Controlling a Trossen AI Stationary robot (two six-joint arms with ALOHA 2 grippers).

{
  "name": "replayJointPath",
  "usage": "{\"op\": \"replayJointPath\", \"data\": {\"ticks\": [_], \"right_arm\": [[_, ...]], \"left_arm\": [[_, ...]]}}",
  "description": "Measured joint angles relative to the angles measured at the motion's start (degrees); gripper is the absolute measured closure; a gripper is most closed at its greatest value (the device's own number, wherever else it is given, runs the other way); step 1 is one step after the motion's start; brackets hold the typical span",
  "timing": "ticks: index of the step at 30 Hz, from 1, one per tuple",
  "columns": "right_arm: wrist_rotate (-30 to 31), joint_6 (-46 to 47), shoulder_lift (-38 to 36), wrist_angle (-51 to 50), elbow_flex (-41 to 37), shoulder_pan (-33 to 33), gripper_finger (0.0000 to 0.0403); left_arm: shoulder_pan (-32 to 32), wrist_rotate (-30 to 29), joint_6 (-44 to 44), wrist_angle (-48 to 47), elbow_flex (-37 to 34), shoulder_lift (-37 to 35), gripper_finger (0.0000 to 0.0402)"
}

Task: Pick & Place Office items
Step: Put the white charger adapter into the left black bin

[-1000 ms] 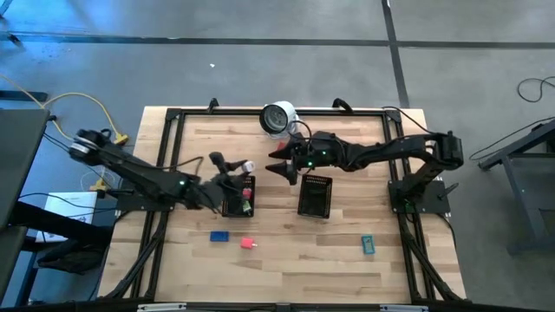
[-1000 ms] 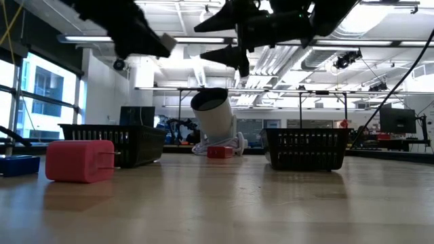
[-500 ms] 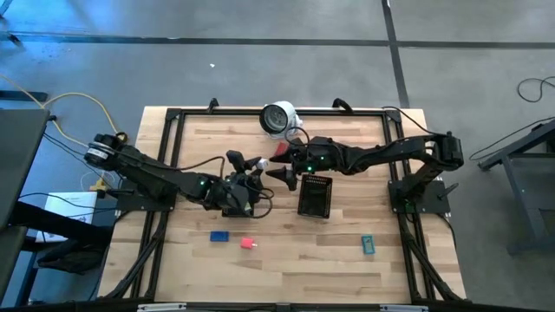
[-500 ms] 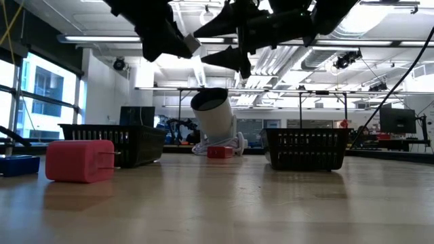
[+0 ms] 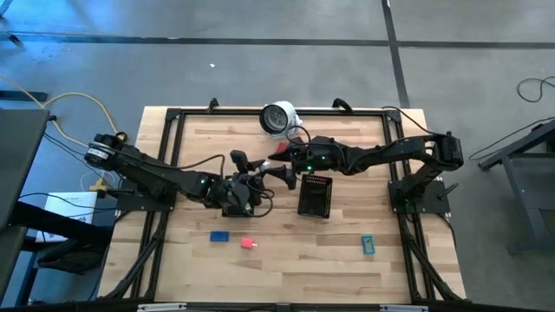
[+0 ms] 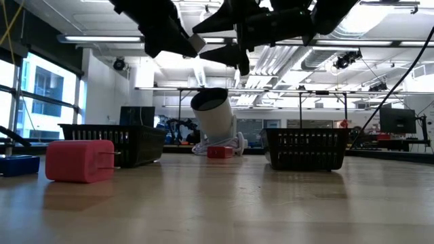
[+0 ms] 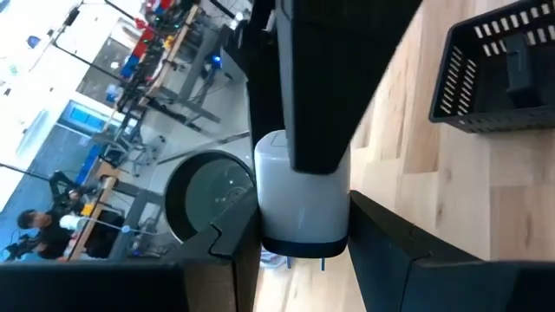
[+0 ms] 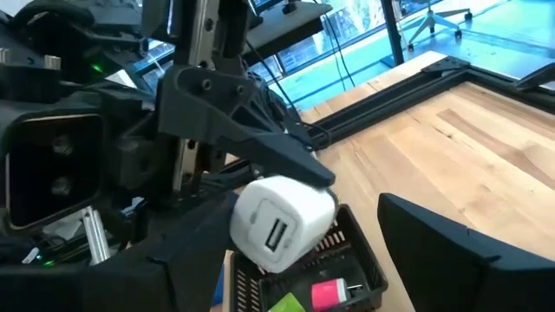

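A small white charger block (image 8: 282, 224) is held between the fingers of the left gripper (image 5: 254, 166), raised above the left tray (image 8: 334, 269) near the middle of the table (image 5: 286, 260). The right gripper (image 5: 282, 176) is held with its fingers spread wide and nothing between them, its tips just beside the block, between the two trays. A pink piece (image 8: 329, 292) and a green piece (image 8: 286, 303) are seen lying in the left tray. The right tray (image 5: 315, 196) is placed just right of the table's centre. A blue piece (image 5: 219, 235) and a red piece (image 5: 248, 243) are set on the bare wood toward the front edge, left of centre; a teal piece (image 5: 368, 244) is found near the front right corner, well apart from them. A white round object (image 5: 278, 117) is stood at the back edge, with another red piece (image 6: 219, 152) just beside it. The table is made of pale wood planks framed by black rails, on a grey floor. Beyond it, an open workshop with ceiling lights, windows and benches is seen.
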Motion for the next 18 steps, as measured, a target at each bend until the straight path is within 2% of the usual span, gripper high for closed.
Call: {"op": "replayJointPath", "data": {"ticks": [14, 18], "right_arm": [[0.1, 0.1, 0.0, 0.7, 0.0, 0.0, 0.0121], [0.0, 0.1, 0.0, 1.1, 0.0, 0.0, 0.0121]], "left_arm": [[0.9, 1.8, 1.5, 1.0, 0.6, 0.1, 0.0271], [0.9, 1.3, 4.5, 3.7, 0.6, 1.4, 0.0271]]}}
